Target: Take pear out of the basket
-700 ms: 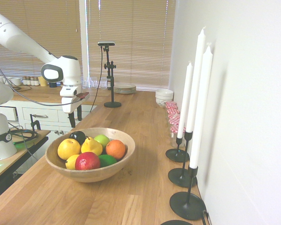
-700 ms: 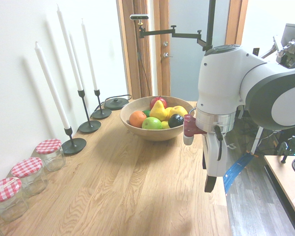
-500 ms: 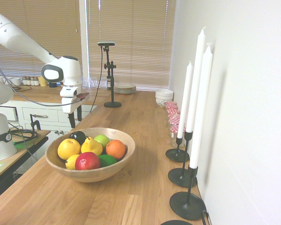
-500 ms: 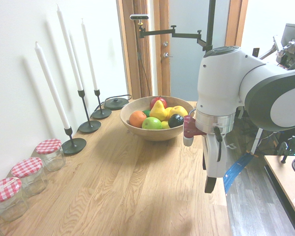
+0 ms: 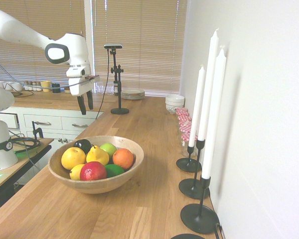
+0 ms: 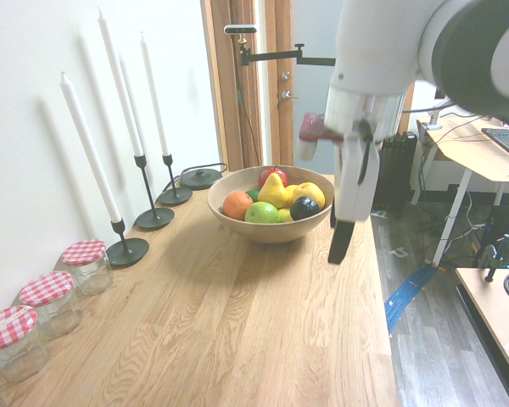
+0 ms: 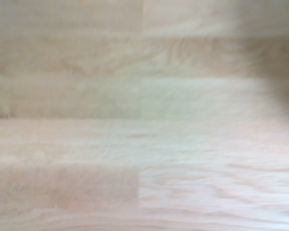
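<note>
The basket (image 5: pixel 135 151) is a wide, light wooden bowl on the wooden counter, filled with fruit. The yellow pear (image 5: pixel 97 155) lies in its middle with its narrow tip up, between a round yellow-orange fruit (image 5: pixel 73 158) and an orange (image 5: pixel 123 158). From the other side the pear (image 6: pixel 274 191) stands out above the basket's rim (image 6: pixel 237 224). My gripper (image 5: pixel 85 102) hangs open and empty in the air, above the counter's edge and well behind the basket. Its dark fingers (image 6: pixel 339 242) point down. The wrist view shows only blurred wood.
A red apple (image 5: pixel 92 171), green apple (image 5: pixel 108 148), dark fruit (image 5: pixel 82 145) and small lemon (image 5: pixel 76 172) share the basket. Three white candles in black holders (image 5: pixel 199 217) line the wall. Behind them stand jars with red checked lids (image 6: pixel 83 264). A stack of plates (image 5: pixel 132 93) sits far back.
The arm has lifted the gripper well up from beside the counter's edge and carried it a little over the counter. The gripper stays open. The fruit has not moved.
</note>
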`<state>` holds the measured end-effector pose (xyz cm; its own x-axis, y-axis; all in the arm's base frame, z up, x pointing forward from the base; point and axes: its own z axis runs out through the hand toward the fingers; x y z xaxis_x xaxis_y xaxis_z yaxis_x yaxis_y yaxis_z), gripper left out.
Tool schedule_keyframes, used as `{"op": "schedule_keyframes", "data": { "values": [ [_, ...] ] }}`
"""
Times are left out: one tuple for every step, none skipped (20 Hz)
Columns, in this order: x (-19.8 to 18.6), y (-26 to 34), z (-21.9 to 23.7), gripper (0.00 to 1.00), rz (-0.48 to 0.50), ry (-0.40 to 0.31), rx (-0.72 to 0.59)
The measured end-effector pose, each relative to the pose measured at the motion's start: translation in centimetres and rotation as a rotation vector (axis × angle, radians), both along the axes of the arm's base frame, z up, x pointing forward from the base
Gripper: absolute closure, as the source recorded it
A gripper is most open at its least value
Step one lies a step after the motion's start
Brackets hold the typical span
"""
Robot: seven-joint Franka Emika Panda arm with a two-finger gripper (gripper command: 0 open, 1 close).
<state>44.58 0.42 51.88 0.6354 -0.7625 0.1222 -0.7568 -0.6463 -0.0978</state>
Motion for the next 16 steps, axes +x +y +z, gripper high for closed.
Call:
{"op": "schedule_keyframes", "data": {
  "values": [
    [-0.1,-1.1,0.9,0.0,-0.019,-0.008,0.003],
    [-0.3,-2.4,1.8,0.0,-0.038,-0.015,0.006],
    [-0.5,-4.0,2.5,0.0,-0.058,-0.018,0.008],
    [-0.7,-5.8,3.2,0.0,-0.076,-0.021,0.01],
    [-0.9,-7.7,3.7,0.0,-0.089,-0.025,0.014],
    [-1.3,-9.7,4.2,0.0,-0.1,-0.028,0.018],
    [-1.7,-11.7,4.6,0.0,-0.113,-0.03,0.023],
    [-2.2,-13.6,4.8,0.0,-0.124,-0.03,0.028],
    [-2.8,-15.4,5.0,0.0,-0.133,-0.031,0.032],
    [-3.4,-17.2,5.0,0.0,-0.141,-0.031,0.036],
    [-3.9,-18.9,4.9,0.0,-0.148,-0.029,0.039],
    [-4.3,-20.5,4.8,0.0,-0.153,-0.024,0.042],
    [-4.6,-22.1,4.7,0.0,-0.156,-0.021,0.043],
    [-4.7,-23.7,4.5,0.0,-0.159,-0.017,0.042],
    [-4.7,-25.2,4.4,0.0,-0.162,-0.011,0.041],
    [-4.5,-26.5,4.2,0.0,-0.163,-0.005,0.039]
  ]
}}
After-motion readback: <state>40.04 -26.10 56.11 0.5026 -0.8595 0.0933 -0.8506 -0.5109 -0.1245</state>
